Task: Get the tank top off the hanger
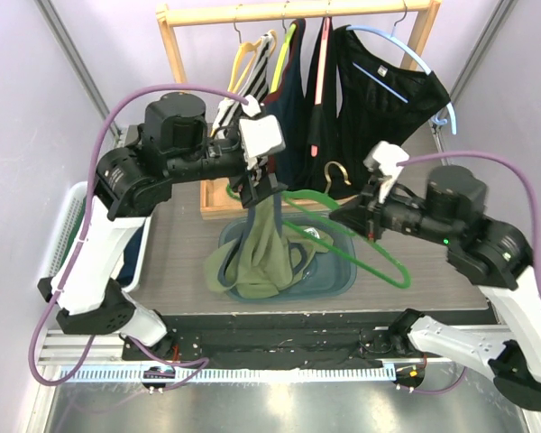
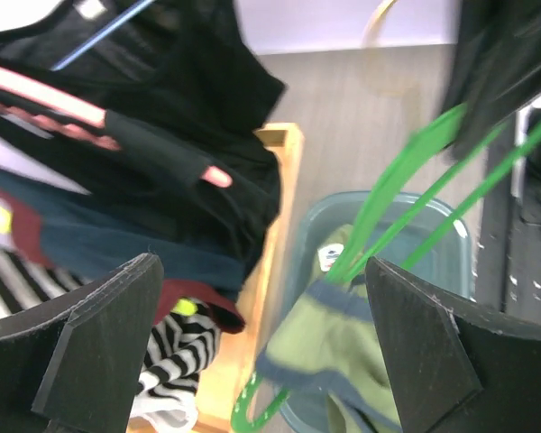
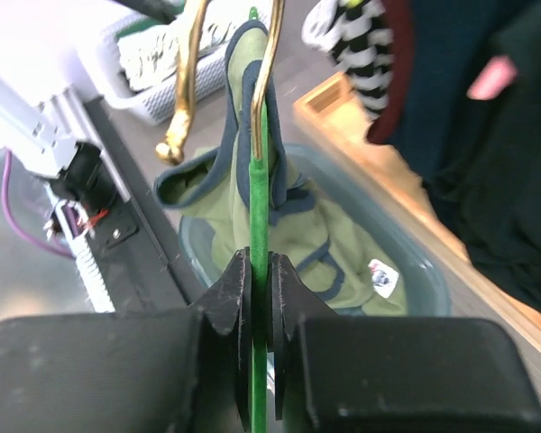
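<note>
The tank top (image 1: 263,262) is soft, light and floppy, so grab a strap. The left claw (image 2: 261,307) is wide open. The right claw (image 3: 260,271) pinches the hanger (image 3: 259,198).

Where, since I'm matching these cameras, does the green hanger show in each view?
Top external: green hanger right of centre, slanting.
Left wrist: hanger upper right, slanting down toward the teal bin.
Right wrist: hanger centre, vertical, clamped in the right gripper.
Shared landmark: the teal bin.
</note>
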Robot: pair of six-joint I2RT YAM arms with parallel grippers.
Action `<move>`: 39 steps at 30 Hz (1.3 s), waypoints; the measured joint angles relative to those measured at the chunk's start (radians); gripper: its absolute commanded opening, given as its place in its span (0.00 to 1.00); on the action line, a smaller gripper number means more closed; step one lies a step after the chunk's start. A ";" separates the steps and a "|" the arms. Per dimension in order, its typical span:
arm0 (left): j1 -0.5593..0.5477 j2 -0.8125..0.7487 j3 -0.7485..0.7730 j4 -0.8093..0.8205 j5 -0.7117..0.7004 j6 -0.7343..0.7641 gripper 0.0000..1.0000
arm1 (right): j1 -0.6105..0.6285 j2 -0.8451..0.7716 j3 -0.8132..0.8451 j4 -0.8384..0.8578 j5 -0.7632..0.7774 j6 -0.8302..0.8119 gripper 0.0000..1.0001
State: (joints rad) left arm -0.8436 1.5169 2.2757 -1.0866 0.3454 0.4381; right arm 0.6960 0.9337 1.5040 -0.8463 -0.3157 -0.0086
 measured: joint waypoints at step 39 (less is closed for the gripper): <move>-0.056 -0.156 -0.336 0.097 -0.307 -0.066 0.59 | 0.000 -0.085 0.002 -0.023 0.151 0.049 0.01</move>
State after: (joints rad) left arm -0.8993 1.3609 1.9392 -0.9897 0.0387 0.3717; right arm 0.6960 0.8486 1.5059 -0.8692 -0.1650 0.0402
